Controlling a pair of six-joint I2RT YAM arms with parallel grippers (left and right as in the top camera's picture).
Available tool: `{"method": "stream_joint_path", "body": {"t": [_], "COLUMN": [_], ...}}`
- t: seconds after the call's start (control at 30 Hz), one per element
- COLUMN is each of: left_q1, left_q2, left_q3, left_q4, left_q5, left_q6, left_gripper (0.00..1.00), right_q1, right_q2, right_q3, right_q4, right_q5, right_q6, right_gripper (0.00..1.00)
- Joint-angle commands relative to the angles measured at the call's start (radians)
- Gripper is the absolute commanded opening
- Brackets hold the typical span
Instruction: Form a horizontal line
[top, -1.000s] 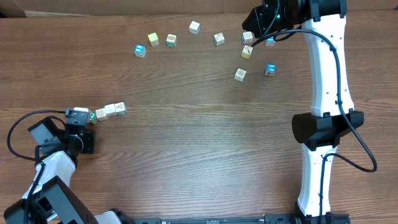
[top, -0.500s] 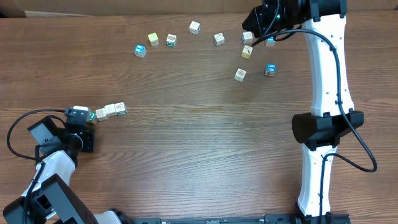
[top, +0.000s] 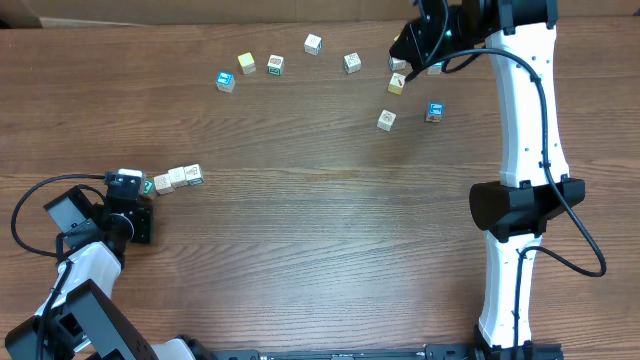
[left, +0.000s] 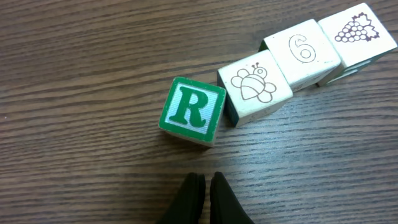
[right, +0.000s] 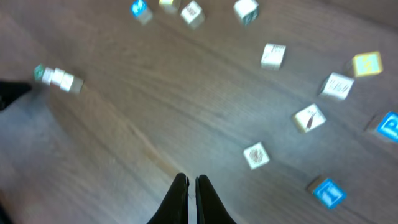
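The horizontal line is a row of cubes at the table's left (top: 178, 178). In the left wrist view it runs up to the right: a green "R" cube (left: 193, 111), a bee cube (left: 255, 86), a "6" cube (left: 303, 51) and a grapes cube (left: 356, 31). The R cube is turned slightly and sits a little off the others' line, its corner against the bee cube. My left gripper (left: 203, 180) is shut and empty, just short of the R cube. My right gripper (right: 191, 182) is shut and empty, high over the far right of the table (top: 405, 45).
Loose cubes lie scattered along the back: a blue one (top: 225, 81), a yellow one (top: 246, 62), pale ones (top: 313, 43) (top: 352, 62) (top: 386, 120), another yellow (top: 396, 84) and another blue (top: 434, 111). The right arm's white link (top: 520, 120) spans the right side.
The right gripper has shifted slightly at the back right and its view is blurred by motion. The left gripper and the row of cubes have not moved.
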Motion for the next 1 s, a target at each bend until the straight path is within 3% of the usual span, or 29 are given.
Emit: {"method": "stream_joint_path", "body": {"t": [0.0, 0.97], "left_q1": [-0.006, -0.007], "left_q2": [0.010, 0.102], "left_q3": [-0.002, 0.016], "left_q4": [0.005, 0.092], "left_q5": [0.025, 0.026], "left_q6": [0.011, -0.019], "left_gripper": [0.04, 0.04], "right_q1": [0.002, 0.002], "right_q2": [-0.027, -0.027], "right_q3": [0.021, 0.021], "right_q4": [-0.011, -0.011], "right_q5": [0.010, 0.008], "right_q6": [-0.042, -0.037], "right_gripper": [0.04, 0.04]}}
